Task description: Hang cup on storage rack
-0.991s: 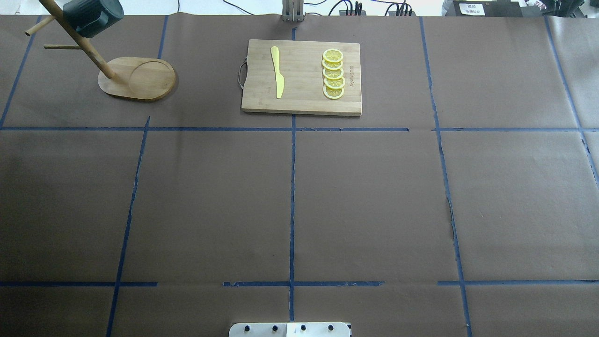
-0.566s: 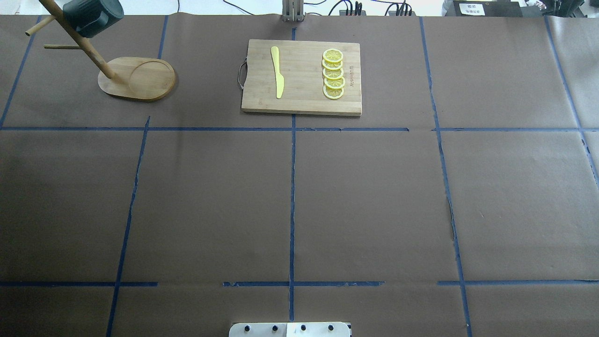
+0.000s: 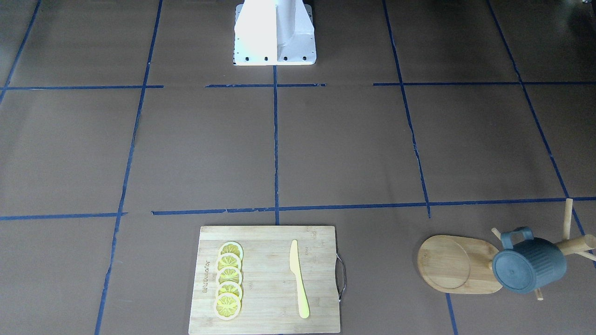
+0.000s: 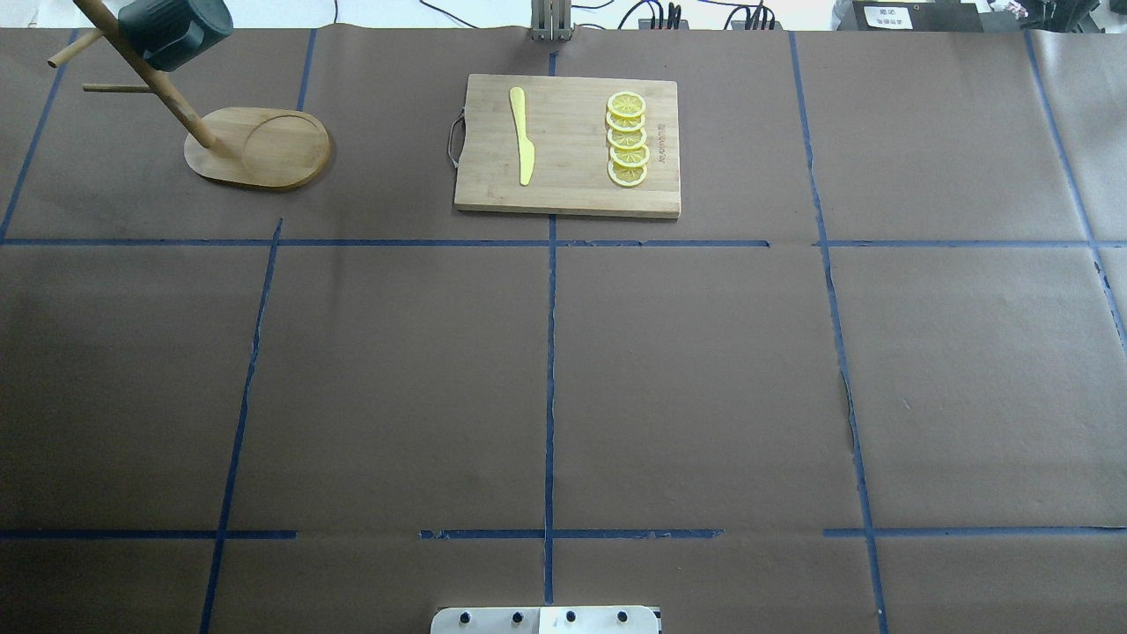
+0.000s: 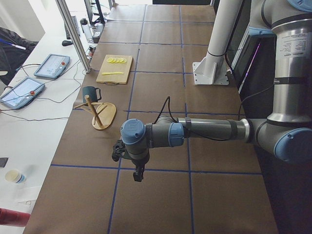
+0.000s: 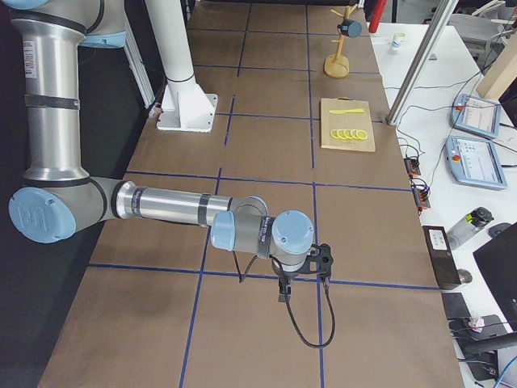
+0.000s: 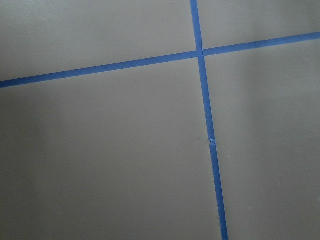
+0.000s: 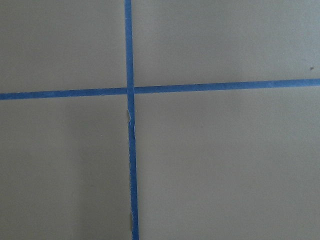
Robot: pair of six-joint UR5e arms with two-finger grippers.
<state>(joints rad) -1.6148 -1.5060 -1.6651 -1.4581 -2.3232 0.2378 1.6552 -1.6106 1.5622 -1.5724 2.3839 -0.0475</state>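
The dark blue-grey ribbed cup [image 4: 172,31] hangs by its loop handle on an upper peg of the bamboo storage rack [image 4: 260,148] at the table's far left corner. In the front-facing view the cup [image 3: 531,270] shows its base, beside the rack's oval foot [image 3: 458,265]. No gripper is near it. The left gripper [image 5: 118,150] shows only in the exterior left view, high over the table and well short of the rack. The right gripper [image 6: 323,259] shows only in the exterior right view. I cannot tell whether either is open or shut.
A wooden cutting board [image 4: 568,145] lies at the far middle with a yellow knife [image 4: 522,136] and several lemon slices [image 4: 627,139]. Blue tape lines cross the brown table cover. The robot's white base [image 3: 274,32] stands at the near edge. Both wrist views show only table and tape.
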